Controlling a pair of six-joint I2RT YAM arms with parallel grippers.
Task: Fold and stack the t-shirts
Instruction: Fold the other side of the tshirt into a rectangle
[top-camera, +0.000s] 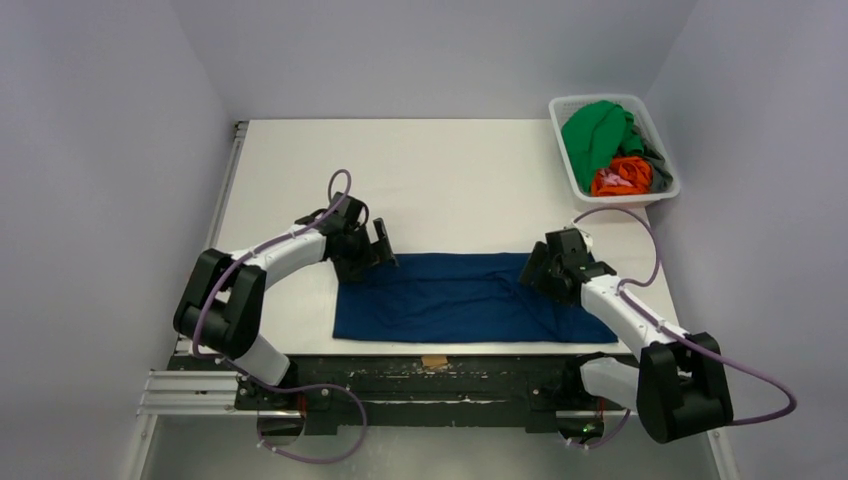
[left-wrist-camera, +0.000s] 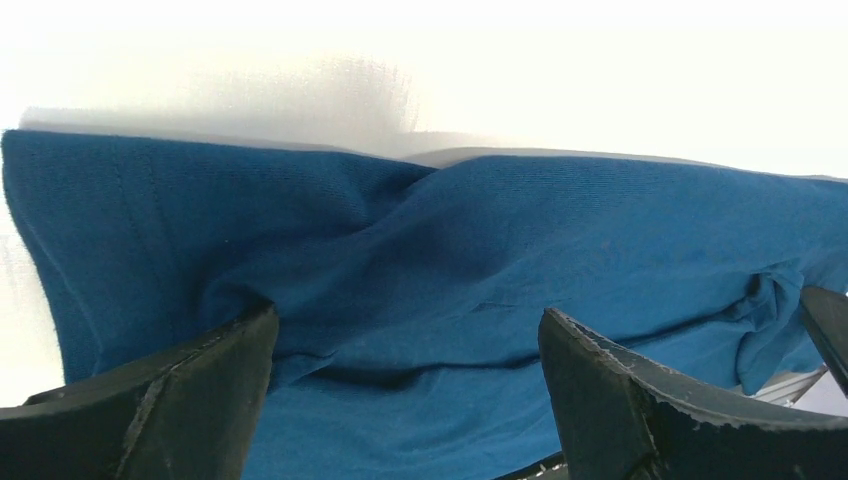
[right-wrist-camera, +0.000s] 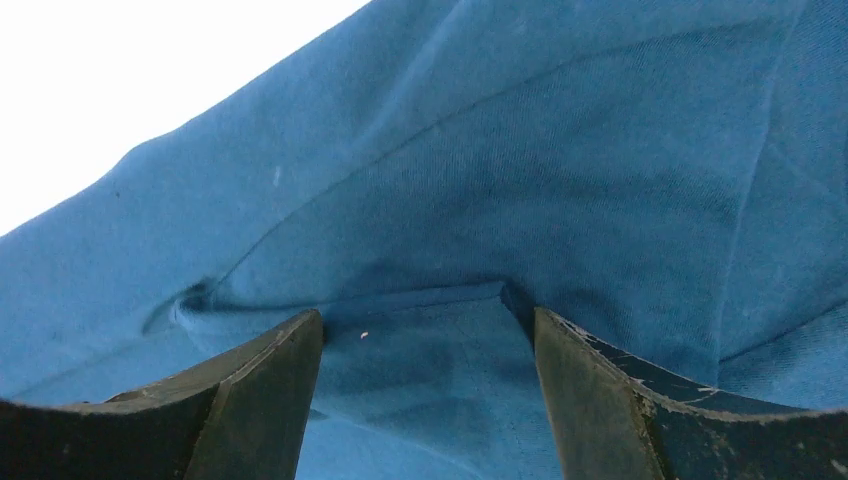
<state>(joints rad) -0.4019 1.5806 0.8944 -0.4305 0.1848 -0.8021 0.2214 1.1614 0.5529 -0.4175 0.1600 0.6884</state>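
Observation:
A navy blue t-shirt (top-camera: 465, 298) lies spread as a wide band on the white table (top-camera: 450, 170), near its front edge. My left gripper (top-camera: 378, 250) hovers over the shirt's far left corner, its jaws wide apart. In the left wrist view the blue cloth (left-wrist-camera: 500, 240) lies rumpled under the open left gripper (left-wrist-camera: 410, 320). My right gripper (top-camera: 537, 268) sits over the right part of the shirt. In the right wrist view the right gripper (right-wrist-camera: 427, 315) is open, both fingers pressed down on the cloth (right-wrist-camera: 560, 170) with a folded hem lying flat between them.
A white slotted basket (top-camera: 600, 98) stands at the table's far right corner. It holds a green shirt (top-camera: 592, 135), an orange one (top-camera: 620, 178) and a dark grey one (top-camera: 655, 165). A metal rail (top-camera: 200, 385) runs along the near edge.

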